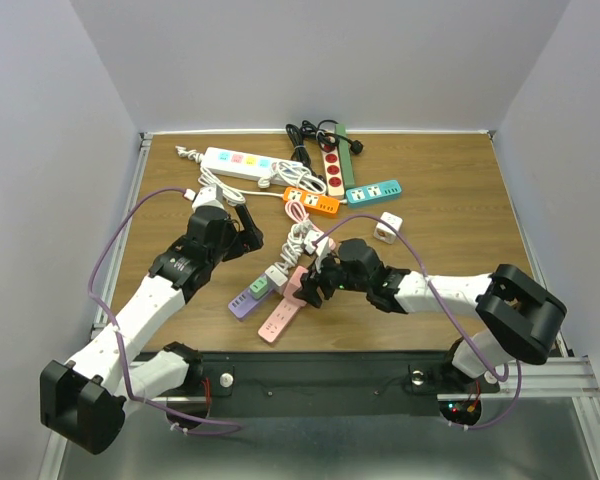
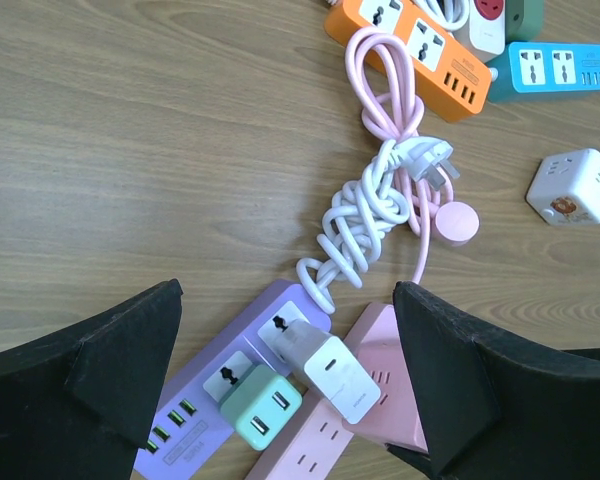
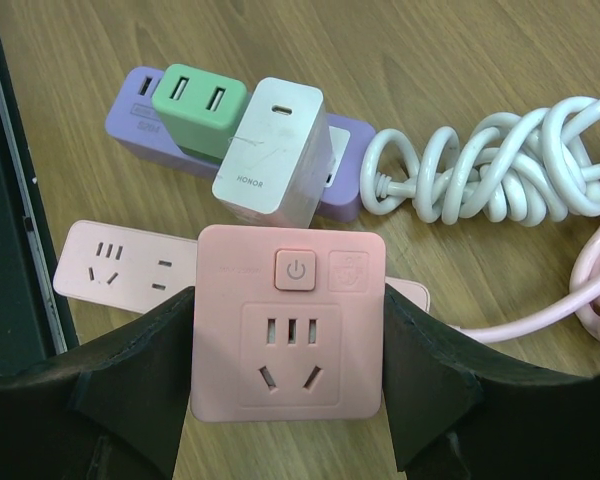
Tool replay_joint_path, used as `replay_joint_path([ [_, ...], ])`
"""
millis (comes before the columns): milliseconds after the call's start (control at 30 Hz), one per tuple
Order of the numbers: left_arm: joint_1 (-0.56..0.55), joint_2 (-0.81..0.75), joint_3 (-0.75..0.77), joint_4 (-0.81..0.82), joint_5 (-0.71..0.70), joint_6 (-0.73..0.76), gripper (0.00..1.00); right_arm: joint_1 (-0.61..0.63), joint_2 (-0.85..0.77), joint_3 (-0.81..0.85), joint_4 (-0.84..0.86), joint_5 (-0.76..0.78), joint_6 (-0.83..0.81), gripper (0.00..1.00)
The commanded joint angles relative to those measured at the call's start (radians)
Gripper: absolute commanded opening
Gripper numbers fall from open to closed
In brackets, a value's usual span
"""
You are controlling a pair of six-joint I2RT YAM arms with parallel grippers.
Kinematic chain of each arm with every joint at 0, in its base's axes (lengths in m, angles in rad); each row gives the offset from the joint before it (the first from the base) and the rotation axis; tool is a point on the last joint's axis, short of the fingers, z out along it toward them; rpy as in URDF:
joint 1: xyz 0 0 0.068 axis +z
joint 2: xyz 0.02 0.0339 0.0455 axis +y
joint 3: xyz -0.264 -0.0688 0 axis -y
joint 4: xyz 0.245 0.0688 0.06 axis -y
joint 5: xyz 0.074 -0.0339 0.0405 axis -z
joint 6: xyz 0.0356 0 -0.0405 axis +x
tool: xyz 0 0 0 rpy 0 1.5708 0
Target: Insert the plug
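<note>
Wooden table (image 1: 450, 235) under square pink adapter (image 3: 288, 330) clamped by right pincer (image 3: 288, 295)

Bare table (image 1: 165, 172) lies open along the left edge and again on the right, beyond the white cube (image 1: 388, 227). The middle is blocked: a coiled white cord (image 1: 296, 238) runs from beside the orange strip (image 1: 310, 200), far, to the purple strip (image 1: 246, 302) and pink strip (image 1: 278, 320), near. A white charger (image 3: 270, 150) and a green charger (image 3: 198, 100) stand on the purple strip, just beyond the pink socket block (image 3: 290, 370) filling the right claw (image 3: 288, 298).
</note>
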Motion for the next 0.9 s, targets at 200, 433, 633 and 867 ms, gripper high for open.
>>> replay_joint_path([
  [200,0.013,-0.005,-0.005,0.036,0.011,0.03,0.99,0.037,0.05,0.005,-0.089,0.085,-0.048,0.0],
  [433,0.017,-0.007,-0.008,0.036,0.011,0.035,0.99,0.04,0.032,0.004,-0.136,0.21,-0.019,0.0],
  [633,0.022,-0.002,-0.005,0.037,0.013,0.043,0.99,0.045,0.012,-0.001,-0.155,0.266,-0.002,0.0],
  [867,0.027,0.0,0.0,0.041,0.013,0.05,0.99,0.046,0.024,-0.002,-0.164,0.308,0.038,0.0],
])
